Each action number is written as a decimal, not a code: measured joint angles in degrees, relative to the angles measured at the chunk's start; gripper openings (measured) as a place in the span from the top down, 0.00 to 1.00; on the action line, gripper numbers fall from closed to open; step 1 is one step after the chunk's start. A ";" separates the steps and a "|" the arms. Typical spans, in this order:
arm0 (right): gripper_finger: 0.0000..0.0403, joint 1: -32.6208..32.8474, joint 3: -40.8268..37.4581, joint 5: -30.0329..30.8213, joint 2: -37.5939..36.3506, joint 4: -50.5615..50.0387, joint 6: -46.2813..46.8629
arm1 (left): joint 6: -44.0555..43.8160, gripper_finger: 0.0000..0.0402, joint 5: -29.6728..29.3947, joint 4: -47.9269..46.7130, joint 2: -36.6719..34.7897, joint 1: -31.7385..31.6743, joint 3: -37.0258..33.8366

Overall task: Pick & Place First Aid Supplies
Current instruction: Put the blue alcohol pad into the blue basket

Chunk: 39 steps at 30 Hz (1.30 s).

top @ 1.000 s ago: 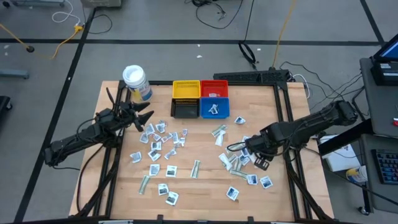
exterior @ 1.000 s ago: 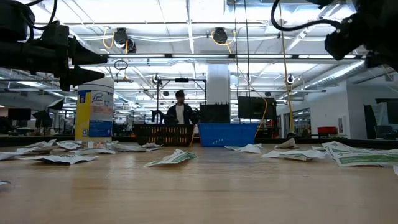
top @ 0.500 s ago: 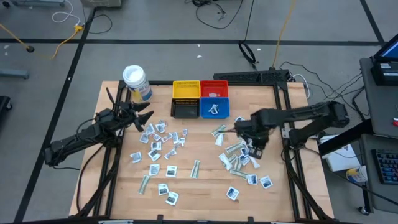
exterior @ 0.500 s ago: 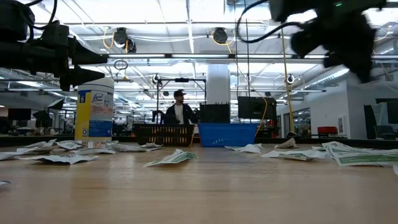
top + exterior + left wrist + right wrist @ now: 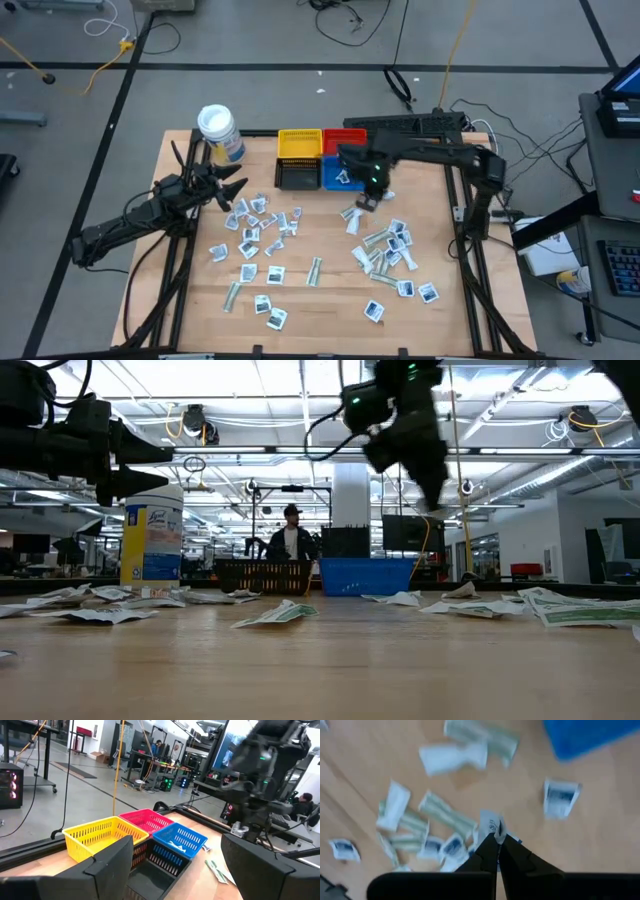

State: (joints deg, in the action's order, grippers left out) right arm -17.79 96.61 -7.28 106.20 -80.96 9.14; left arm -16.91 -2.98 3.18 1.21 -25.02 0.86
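Beside blue bin (image 5: pixel 346 175), right tool (image 5: pixel 366 201) pinching packet (image 5: pixel 489 824)

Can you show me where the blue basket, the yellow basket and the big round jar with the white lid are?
blue basket (image 5: pixel 345 176): high view, on its inside floor beside a packet.
yellow basket (image 5: pixel 299 146): high view, on its inside floor.
round jar (image 5: pixel 215 122): high view, on the middle of its white lid.

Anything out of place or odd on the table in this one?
Mainly the packets: dozens lie scattered loose over the table, some overlapping, only a few in the blue bin. The right gripper, shut on one packet, hangs near that bin. The left gripper is open beside the jar.
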 joint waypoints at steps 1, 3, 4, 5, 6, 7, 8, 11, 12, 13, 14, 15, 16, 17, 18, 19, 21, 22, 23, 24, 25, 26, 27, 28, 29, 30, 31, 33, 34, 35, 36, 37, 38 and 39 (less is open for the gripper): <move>1.00 -0.79 2.06 0.03 1.67 0.12 -0.67 | 0.00 0.24 0.00 0.01 0.00 -0.01 0.01; 1.00 -2.22 6.38 0.03 4.95 0.14 -2.10 | 0.02 0.24 0.00 0.00 0.02 -0.02 0.02; 1.00 -2.83 8.45 0.02 6.62 0.11 -2.74 | 0.00 0.24 -0.01 0.01 0.01 -0.02 0.02; 1.00 -3.45 10.47 0.05 8.20 0.08 -3.38 | 0.00 0.24 -0.01 0.00 0.01 -0.02 0.01; 1.00 -4.07 12.31 0.04 9.63 0.02 -3.89 | 0.02 0.24 -0.01 0.00 0.01 -0.02 0.02; 1.00 -4.58 14.41 0.03 11.20 -0.07 -4.18 | 0.02 0.24 0.00 0.01 0.01 -0.02 0.01; 1.00 -5.08 16.38 0.03 12.57 -0.21 -4.29 | 0.02 0.24 -0.02 0.00 0.02 -0.02 0.02; 1.00 -6.44 21.70 0.00 16.29 -1.81 -4.83 | 0.00 0.24 -0.01 0.01 0.01 -0.02 0.02; 1.00 -6.87 22.91 -0.01 17.10 -2.43 -5.56 | 0.00 0.24 0.00 0.00 0.00 -0.02 0.00; 1.00 -7.27 23.98 0.03 17.88 -2.99 -6.10 | 0.01 0.24 0.00 0.00 0.01 -0.02 0.02; 1.00 -7.59 24.94 0.00 18.53 -3.46 -6.50 | 0.02 0.24 -0.01 0.02 0.02 -0.02 0.01; 1.00 -7.89 25.49 0.03 19.04 -3.59 -6.79 | 0.01 0.24 0.00 0.01 0.01 -0.02 0.01; 1.00 -8.14 25.67 0.13 19.35 -3.51 -6.87 | 0.00 0.24 0.00 0.00 0.01 -0.02 0.02; 1.00 -8.36 25.67 0.50 19.67 -3.39 -6.88 | 0.01 0.24 0.00 0.00 0.01 -0.02 0.01; 1.00 -8.55 25.67 1.40 20.15 -3.30 -6.89 | 0.00 0.24 0.00 0.00 0.02 -0.02 0.02; 1.00 -8.56 25.65 2.54 20.66 -3.31 -6.90 | 0.00 0.24 0.00 0.00 0.02 -0.02 0.02; 1.00 -8.54 25.62 4.43 21.93 -2.74 -6.94 | 0.02 0.24 0.00 0.00 0.00 -0.02 0.00; 1.00 -8.54 25.62 4.69 22.65 -2.20 -7.00 | 0.01 0.24 0.00 0.00 0.01 -0.02 0.01; 1.00 -8.54 25.61 4.75 23.28 -1.55 -7.07 | 0.00 0.24 0.00 0.00 0.00 -0.02 0.01; 1.00 -8.51 25.60 4.86 23.86 -0.77 -7.07 | 0.00 0.24 0.00 0.00 0.01 -0.02 0.02; 1.00 -8.47 25.58 4.86 24.48 0.02 -7.07 | 0.02 0.24 0.00 0.00 0.00 -0.02 0.01; 1.00 -8.43 25.58 4.86 24.93 0.71 -7.05 | 0.00 0.24 -0.02 0.00 0.00 -0.02 0.02; 1.00 -8.43 25.58 4.94 25.26 1.24 -7.05 | 0.02 0.24 0.00 0.00 0.02 -0.02 0.02; 1.00 -8.41 25.58 5.40 25.67 1.83 -7.07 | 0.00 0.24 -0.02 0.00 0.02 -0.02 0.02; 1.00 -8.34 25.58 5.86 26.06 2.51 -7.07 | 0.00 0.24 -0.02 0.00 0.00 0.00 0.02; 1.00 -8.34 25.58 5.99 26.51 3.00 -7.07 | 0.02 0.24 -0.01 0.00 0.02 0.00 0.00; 1.00 -8.34 25.58 5.87 26.90 3.22 -7.05 | 0.01 0.24 0.00 0.00 0.02 0.00 0.02; 1.00 -8.30 25.56 5.84 27.59 3.52 -7.05 | 0.02 0.24 0.00 0.01 0.01 0.00 0.01; 1.00 -8.18 25.56 5.83 27.98 3.87 -7.07 | 0.00 0.24 0.00 0.00 0.00 0.00 0.00; 1.00 -8.07 25.56 5.87 28.40 4.29 -7.13 | 0.02 0.24 0.00 0.00 0.00 0.00 0.02; 1.00 -8.01 25.56 5.85 28.70 4.46 -7.33 | 0.00 0.24 0.00 0.02 0.00 0.00 0.02; 1.00 -7.97 25.51 5.79 28.85 4.56 -7.47 | 0.01 0.24 0.00 0.00 0.00 0.00 0.01; 0.99 -7.92 25.49 5.77 28.94 4.82 -7.47 | 0.02 0.24 0.00 0.00 0.02 0.00 0.00; 0.98 -7.89 25.49 5.78 28.93 4.93 -7.45 | 0.02 0.24 0.00 0.00 0.02 0.00 0.00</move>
State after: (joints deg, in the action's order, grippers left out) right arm -25.68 122.10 -1.50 135.13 -76.03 1.69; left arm -16.88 -2.98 3.18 1.23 -25.02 0.86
